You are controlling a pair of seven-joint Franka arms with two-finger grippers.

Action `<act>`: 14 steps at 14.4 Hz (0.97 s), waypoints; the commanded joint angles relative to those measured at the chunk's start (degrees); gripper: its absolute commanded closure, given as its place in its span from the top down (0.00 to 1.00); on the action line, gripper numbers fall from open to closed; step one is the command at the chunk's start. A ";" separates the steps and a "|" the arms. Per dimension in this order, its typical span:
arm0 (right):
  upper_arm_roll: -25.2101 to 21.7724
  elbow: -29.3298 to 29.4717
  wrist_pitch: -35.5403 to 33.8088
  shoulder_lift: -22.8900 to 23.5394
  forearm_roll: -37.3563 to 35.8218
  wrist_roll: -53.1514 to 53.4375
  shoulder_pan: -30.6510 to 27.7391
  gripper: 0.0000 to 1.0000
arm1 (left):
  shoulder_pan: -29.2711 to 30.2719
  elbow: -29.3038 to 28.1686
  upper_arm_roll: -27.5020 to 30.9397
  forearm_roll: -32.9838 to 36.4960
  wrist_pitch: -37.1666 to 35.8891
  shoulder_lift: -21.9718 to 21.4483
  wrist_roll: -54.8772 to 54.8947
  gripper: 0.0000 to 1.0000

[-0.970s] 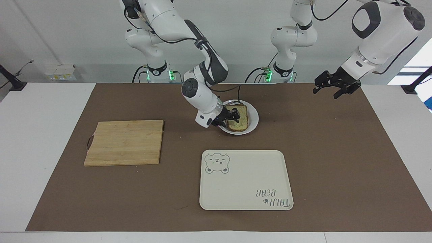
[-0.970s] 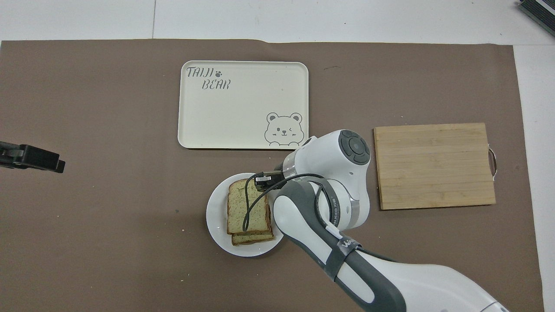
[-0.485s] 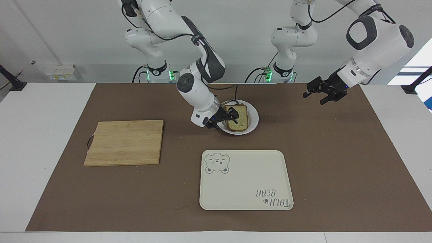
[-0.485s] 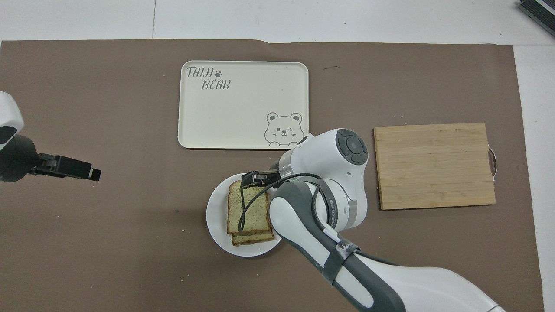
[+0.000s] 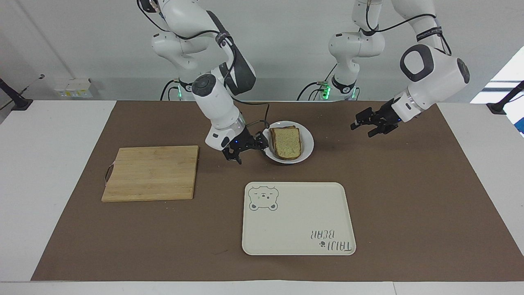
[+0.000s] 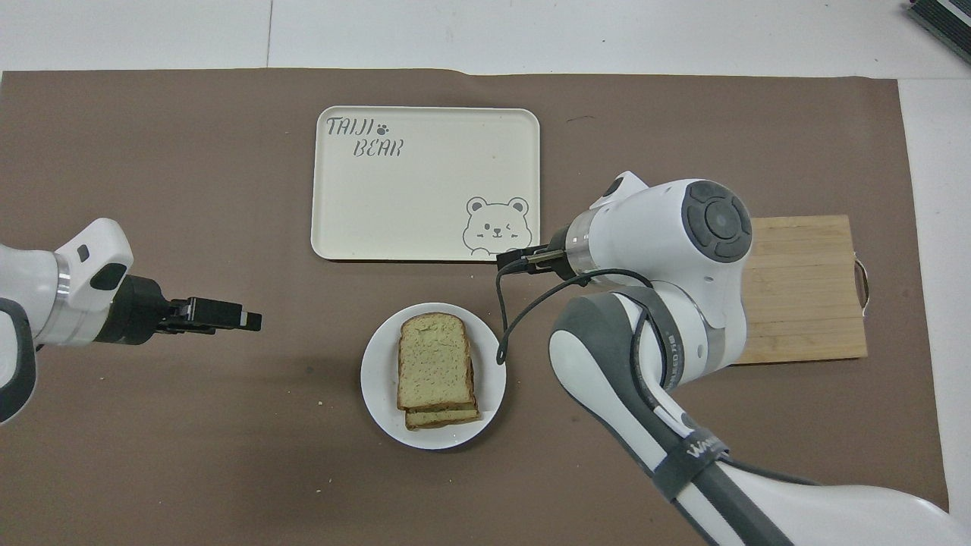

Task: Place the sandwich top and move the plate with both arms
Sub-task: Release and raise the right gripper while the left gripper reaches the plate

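The sandwich top [image 5: 287, 141] [image 6: 432, 358], a tan slice with a brown crust, lies on a lower slice on the small white plate [image 5: 308, 144] [image 6: 377, 383]. My right gripper [image 5: 250, 149] [image 6: 510, 262] is open and holds nothing. It is raised beside the plate, on the side toward the right arm's end of the table, clear of the bread. Over the brown mat toward the left arm's end, my left gripper [image 5: 364, 128] [image 6: 246, 320] stands open and empty, well apart from the plate.
A cream tray [image 5: 294, 221] [image 6: 425, 189] with a bear drawing lies farther from the robots than the plate. A wooden cutting board [image 5: 151, 172] [image 6: 804, 303] sits toward the right arm's end of the table, partly covered by the right arm in the overhead view.
My right gripper has let go of the top slice and drawn back off the plate toward the cutting board. The left gripper has come lower and closer to the plate.
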 commanded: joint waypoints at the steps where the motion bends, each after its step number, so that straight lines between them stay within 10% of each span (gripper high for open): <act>1: 0.49 -0.35 -3.12 -3.06 -6.38 -0.80 -2.50 1.00 | -0.84 -6.75 0.62 -8.80 3.32 -1.50 9.01 1.00; 14: -0.03 5.98 -16.57 -9.82 -14.57 -1.07 -8.57 1.00 | -12.43 -20.38 0.54 -30.36 17.20 -0.18 18.71 1.00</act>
